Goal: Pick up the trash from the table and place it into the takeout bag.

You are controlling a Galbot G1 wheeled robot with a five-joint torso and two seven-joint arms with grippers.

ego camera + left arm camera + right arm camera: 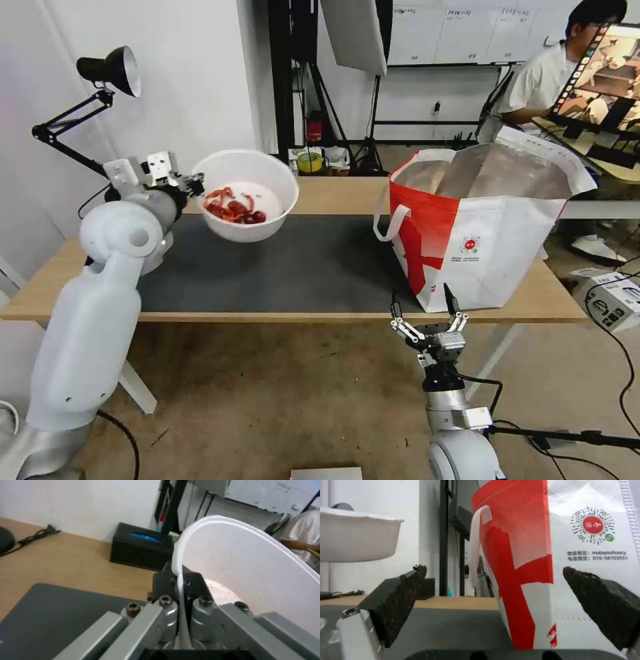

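The white round plastic bowl with red scraps [245, 195] is held aloft by its rim in the left claw [192, 181], left of centre in the head view, above the long light-wood tabletop [333, 195]. The carry step looks in hand: next, the bowl must be swung across and lowered into the large red-and-white foil-lined takeout bag [481, 233] at right. The right claw [428, 320] is seen spread wide and empty below the tabletop's near edge.
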